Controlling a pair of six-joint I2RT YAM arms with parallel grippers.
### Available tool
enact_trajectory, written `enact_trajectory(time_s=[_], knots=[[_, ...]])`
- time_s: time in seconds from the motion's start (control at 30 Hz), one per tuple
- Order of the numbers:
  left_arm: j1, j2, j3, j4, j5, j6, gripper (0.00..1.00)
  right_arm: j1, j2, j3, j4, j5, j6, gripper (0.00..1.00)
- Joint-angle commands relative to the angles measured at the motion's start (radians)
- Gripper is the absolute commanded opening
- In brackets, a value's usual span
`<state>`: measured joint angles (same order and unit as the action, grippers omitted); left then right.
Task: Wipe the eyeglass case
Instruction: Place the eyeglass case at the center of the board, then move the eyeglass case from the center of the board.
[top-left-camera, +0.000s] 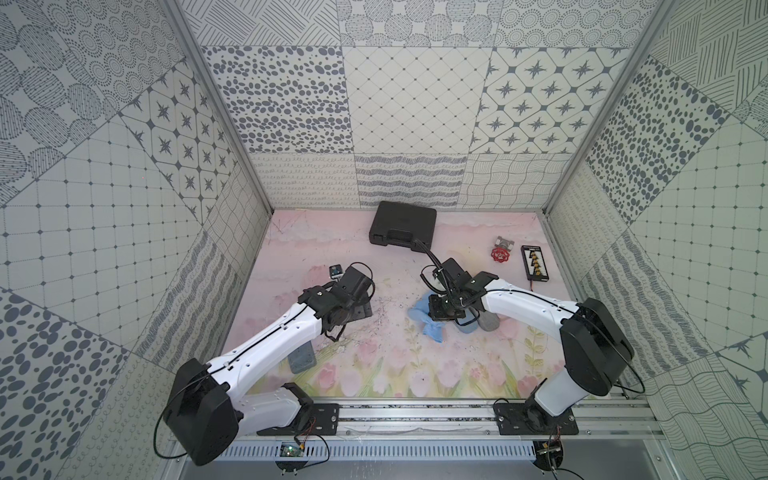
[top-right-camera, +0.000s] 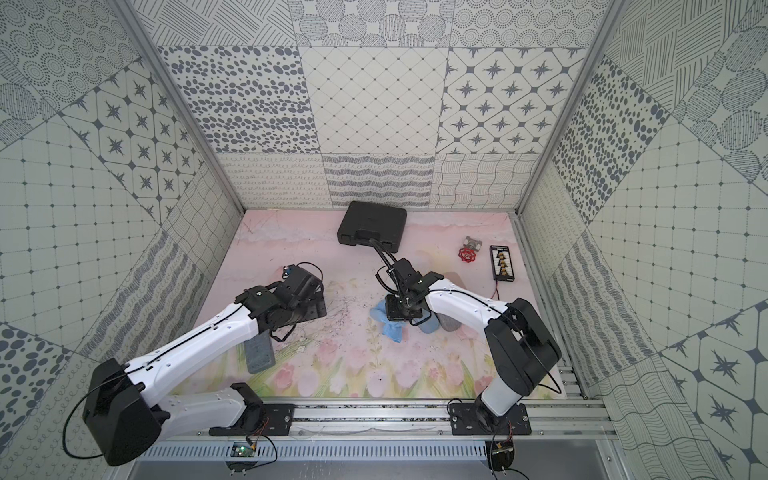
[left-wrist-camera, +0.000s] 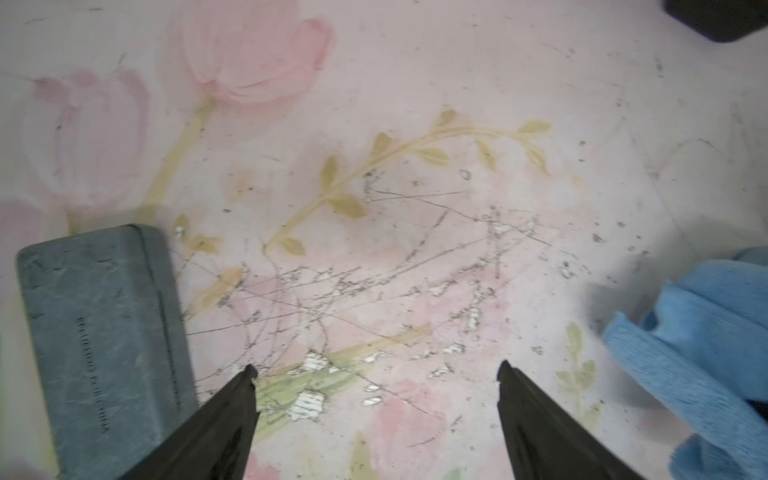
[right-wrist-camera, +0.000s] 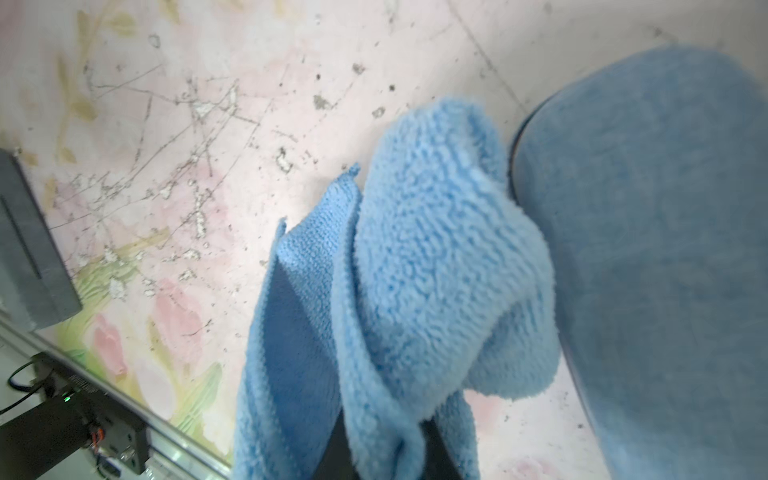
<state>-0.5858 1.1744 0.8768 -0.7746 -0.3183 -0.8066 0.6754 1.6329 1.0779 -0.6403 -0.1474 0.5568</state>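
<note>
- Eyeglass case (right-wrist-camera: 665, 249) – the blue fuzzy one – lies on the table (left-wrist-camera: 415, 124) just beside the right jaws, with the cloth's fluffy fold against its edge.
- Right jaws are clamped on the blue cloth (right-wrist-camera: 415, 270); it bunches up around them and droops past the tips, so the tips themselves are mostly hidden.
- Left jaws are spread wide with nothing between them, only scratched floral table underneath.
- A grey-green hard case (left-wrist-camera: 104, 353) lies flat just outside one left jaw, apart from it as far as I can tell.
- In both top views a grey oval case (top-left-camera: 489, 322) lies right behind the blue one, on the side away from the right jaws.
- A big black carry case (top-left-camera: 403, 224), a red valve (top-left-camera: 498, 254) and a black connector board (top-left-camera: 535, 262) are all well apart from both sets of jaws.
</note>
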Motion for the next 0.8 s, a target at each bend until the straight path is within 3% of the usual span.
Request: enact_trajectory(time_s=[0.0,0.13,0.2,0.3,0.57,0.77], knots=[[0.194,-0.035,-0.066,-0.044,-0.005,0.064,0.95,-0.038,0.016,0.038,-0.031,0.082,-0.044,0.0],[0.292,-0.005,-0.064,-0.086,-0.043,0.006,0.99,-0.06,-0.002,0.034,-0.002,-0.013,-0.052,0.0],[0.318,-0.012,-0.078,-0.116,-0.122,-0.055,0.99,-0.046,-0.011,0.04,0.004,-0.059,-0.044,0.0],[0.392,-0.03,-0.116,-0.123,-0.141,-0.103,0.99,-0.008,-0.018,0.041,0.033,-0.085,-0.03,0.0],[0.578,-0.017,-0.222,-0.002,0.022,-0.064,0.99,0.016,-0.033,0.019,0.061,-0.092,-0.01,0.0],[0.649,0.048,-0.295,0.122,0.167,-0.036,0.99,0.016,-0.047,0.022,0.061,-0.088,-0.015,0.0]])
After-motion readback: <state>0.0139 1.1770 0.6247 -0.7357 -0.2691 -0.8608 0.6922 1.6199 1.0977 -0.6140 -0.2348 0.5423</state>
